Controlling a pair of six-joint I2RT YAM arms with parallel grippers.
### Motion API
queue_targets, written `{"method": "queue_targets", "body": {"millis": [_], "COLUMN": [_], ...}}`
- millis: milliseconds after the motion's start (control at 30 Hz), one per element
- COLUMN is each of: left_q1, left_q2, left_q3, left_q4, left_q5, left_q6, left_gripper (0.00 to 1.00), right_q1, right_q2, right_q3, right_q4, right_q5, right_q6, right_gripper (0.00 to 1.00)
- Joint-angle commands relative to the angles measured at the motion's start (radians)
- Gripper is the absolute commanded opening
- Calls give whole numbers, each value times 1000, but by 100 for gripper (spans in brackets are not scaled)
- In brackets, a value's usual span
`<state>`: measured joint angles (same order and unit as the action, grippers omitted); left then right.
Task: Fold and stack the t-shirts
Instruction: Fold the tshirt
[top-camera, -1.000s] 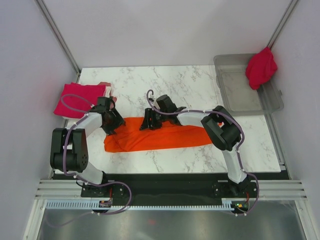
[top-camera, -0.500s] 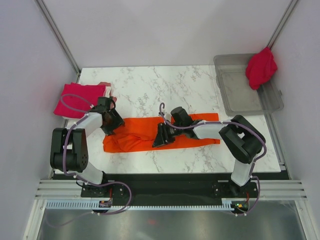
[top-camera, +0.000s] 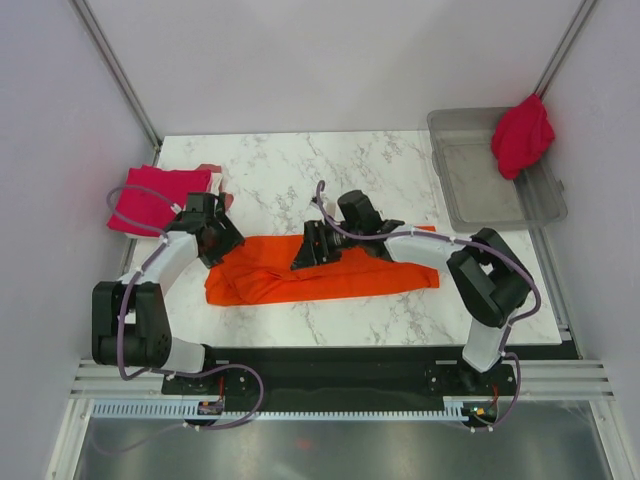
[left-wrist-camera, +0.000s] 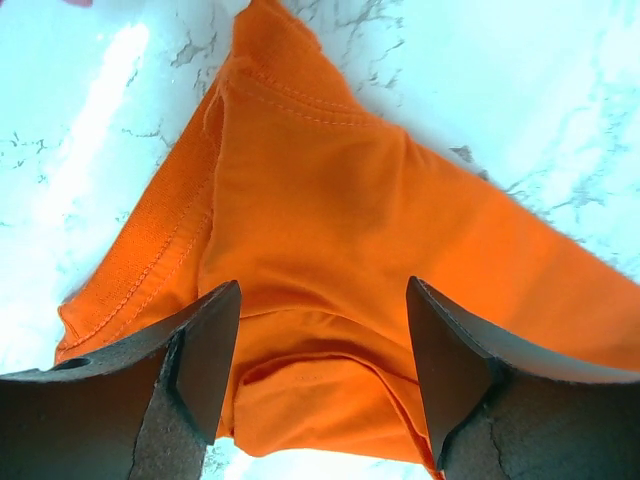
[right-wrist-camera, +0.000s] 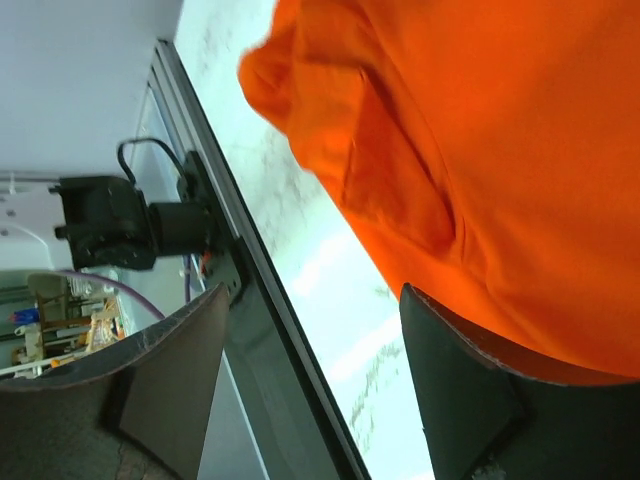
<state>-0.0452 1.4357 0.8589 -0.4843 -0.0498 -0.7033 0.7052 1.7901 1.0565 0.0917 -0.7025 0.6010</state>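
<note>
Beneath the parted left pincer (left-wrist-camera: 320, 290), bunched end of the orange t-shirt (left-wrist-camera: 330, 200)

A long orange shirt (top-camera: 340, 277) lies across the white table (top-camera: 270, 170), the left gripper (top-camera: 222, 243) at its left end, the right gripper (top-camera: 305, 250) over its middle, a folded red shirt (top-camera: 150, 197) far left, and a bunched red shirt (top-camera: 522, 135) on the grey bin (top-camera: 480, 200) far right.
</note>
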Motion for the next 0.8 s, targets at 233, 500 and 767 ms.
{"method": "queue_targets", "body": {"millis": [233,500,767], "left_q1": [2,4,4], "left_q2": [12,167,210], "left_q3": [29,106,115], "left_q4": [-10,-39,-43], "left_q5": [45,73,57], "left_q6": [-15,-4,-5], "left_gripper": [75,75,75], "right_q1": [48,109,152], "right_q2": [287,469,503], "right_q3": [359,510,508], "right_q4": [52,77,91], "right_q5": [3,-3,-22], "right_q6": [40,42,23], "right_gripper": [77,76,73]}}
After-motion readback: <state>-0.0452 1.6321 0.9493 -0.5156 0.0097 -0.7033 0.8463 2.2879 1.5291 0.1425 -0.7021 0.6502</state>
